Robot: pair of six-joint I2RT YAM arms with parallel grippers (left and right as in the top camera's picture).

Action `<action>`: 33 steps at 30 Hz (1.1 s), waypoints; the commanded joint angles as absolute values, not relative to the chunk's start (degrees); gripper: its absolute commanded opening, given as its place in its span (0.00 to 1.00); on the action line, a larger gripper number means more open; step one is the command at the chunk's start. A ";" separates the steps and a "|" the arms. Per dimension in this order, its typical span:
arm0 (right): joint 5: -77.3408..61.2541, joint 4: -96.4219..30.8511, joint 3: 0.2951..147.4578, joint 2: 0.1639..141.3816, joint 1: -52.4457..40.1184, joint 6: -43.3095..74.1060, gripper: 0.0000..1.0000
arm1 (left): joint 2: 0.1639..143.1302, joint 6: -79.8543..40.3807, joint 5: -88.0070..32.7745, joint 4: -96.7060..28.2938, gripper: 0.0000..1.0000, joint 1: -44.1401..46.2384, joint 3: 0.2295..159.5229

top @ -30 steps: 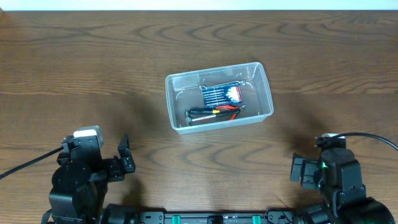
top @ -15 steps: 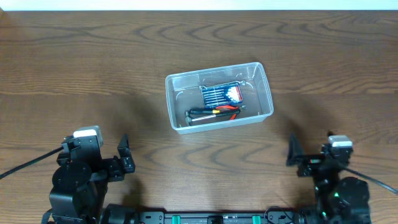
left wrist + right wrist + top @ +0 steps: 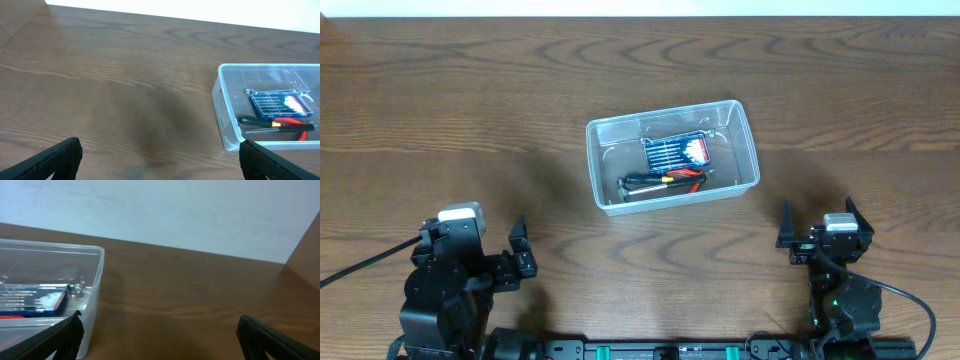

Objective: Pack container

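The container point(image 3: 223, 120) sits forward and to the right of the left gripper point(image 3: 161, 164) in the left wrist view, well apart from it on the wooden table point(image 3: 115, 80). It is a clear rectangular tub with rounded corners, standing upright with no lid on it. Inside lie a blue tool case point(image 3: 277, 102) and, on the side nearer the gripper, pliers point(image 3: 272, 125) with red and black handles. The two black fingers point(image 3: 55, 160) of the left gripper appear at opposite lower corners of the view, spread wide, with nothing between them.

In the right wrist view, the container lies forward and to the left of the right gripper point(image 3: 160, 341), cut off by the left edge of the view. The blue tool case shows through its clear wall. The fingers of the right gripper are likewise spread wide and hold nothing; bare table lies between them.

In the overhead view, the container lies between the two grippers' lines of reach, forward of both and well apart from each. Its long side runs roughly crosswise to them, slightly skewed. Both tools rest on the container floor, the pliers just beside the case.
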State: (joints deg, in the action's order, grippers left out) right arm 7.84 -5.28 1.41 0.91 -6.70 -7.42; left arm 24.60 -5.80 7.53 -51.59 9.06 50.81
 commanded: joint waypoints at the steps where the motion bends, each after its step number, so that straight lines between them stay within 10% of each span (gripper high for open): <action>1: 8.69 -5.50 1.10 0.27 -6.74 -10.39 0.99 | 24.60 -6.13 8.03 -51.57 0.98 9.06 50.46; 33: 4.60 -5.54 1.10 0.30 -6.72 -7.16 0.99 | 24.60 -6.13 8.03 -51.57 0.98 9.06 50.46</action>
State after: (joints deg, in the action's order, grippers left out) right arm 4.91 -5.43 1.41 0.84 -6.70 -7.97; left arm 24.60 -5.80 7.55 -51.62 9.06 50.81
